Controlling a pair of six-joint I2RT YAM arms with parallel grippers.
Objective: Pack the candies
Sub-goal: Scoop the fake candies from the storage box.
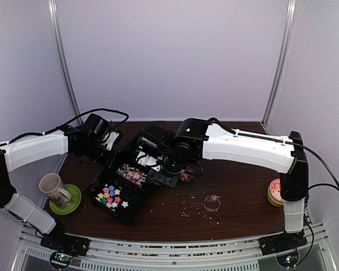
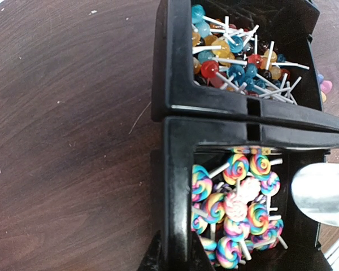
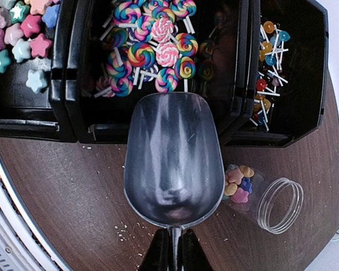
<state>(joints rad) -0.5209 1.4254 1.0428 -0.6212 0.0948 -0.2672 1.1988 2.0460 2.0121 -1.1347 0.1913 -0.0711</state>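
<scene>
Bins: 3 black bins (image 3: 68,73) side by side, walls touching.
Candies (image 3: 158,51): 3 kinds, 1 per bin – stars (image 3: 22,34), swirl lollies (image 2: 237,209), ball lollies (image 3: 271,62); approx 5 more pcs in 1 clear jar (image 3: 274,197) standing upright.
My R gripper (image 3: 174,254): pinching the handle of 1 metal scoop (image 3: 172,152), which is empty, mouth over the swirl bin's near wall.
My L gripper (image 1: 112,141): jaws pressed nearly together by the swirl bin's wall; can't tell if gripping it.
Room: bare table (image 2: 62,141) beside the bins; jar just beside the scoop.
</scene>
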